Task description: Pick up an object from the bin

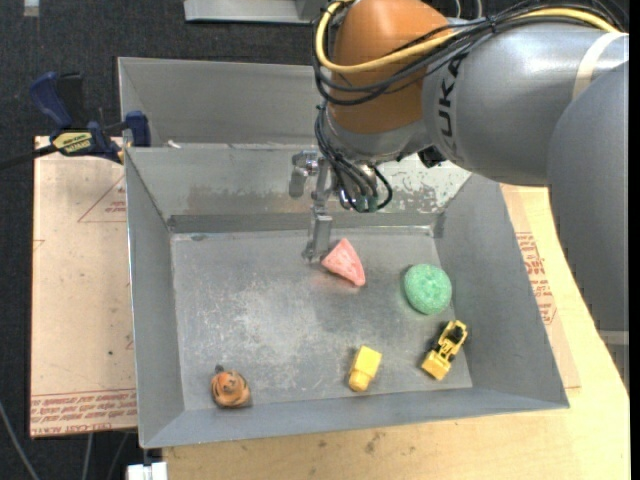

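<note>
Camera view is showing, in the bin (150,268), a brown-orange lump (231,388) lying at 7 o'clock, a yellow block (364,367) and a yellow toy digger (444,349) near 5 o'clock, and a green ball (428,288) farther back at 3 o'clock. Beyond them a pink wedge (344,263) is lying toward 12 o'clock, its long side running roughly 10 to 4 o'clock. The gripper (318,251) is hanging just beside it, at the wedge's 9 o'clock; whether it is spread or closed cannot be told. A pick is probably needing a slight shift toward 3 o'clock.
</note>
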Robot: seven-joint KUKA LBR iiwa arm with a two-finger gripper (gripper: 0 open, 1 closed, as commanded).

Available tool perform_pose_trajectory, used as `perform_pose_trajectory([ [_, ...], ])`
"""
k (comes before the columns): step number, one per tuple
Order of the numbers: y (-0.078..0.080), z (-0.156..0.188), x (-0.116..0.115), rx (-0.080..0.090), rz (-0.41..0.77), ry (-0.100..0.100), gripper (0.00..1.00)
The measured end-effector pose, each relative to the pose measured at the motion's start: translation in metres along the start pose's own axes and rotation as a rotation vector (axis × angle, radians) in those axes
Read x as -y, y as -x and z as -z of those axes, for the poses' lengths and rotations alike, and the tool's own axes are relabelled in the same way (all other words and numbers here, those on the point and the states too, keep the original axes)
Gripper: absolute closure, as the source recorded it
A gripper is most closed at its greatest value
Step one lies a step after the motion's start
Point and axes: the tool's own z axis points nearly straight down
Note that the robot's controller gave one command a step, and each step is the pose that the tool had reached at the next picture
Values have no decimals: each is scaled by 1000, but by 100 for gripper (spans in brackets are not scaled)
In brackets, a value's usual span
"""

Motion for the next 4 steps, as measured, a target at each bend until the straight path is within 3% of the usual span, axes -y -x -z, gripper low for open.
perform_pose_trajectory([
  [1, 1, 6, 0, 8, -1, 1, 0],
  [2, -10, -31, 17, 12, -77, 2, 0],
  [3, -15, -50, 49, 4, -29, 0, 0],
  [4, -13, -82, 69, 11, 153, -1, 0],
])
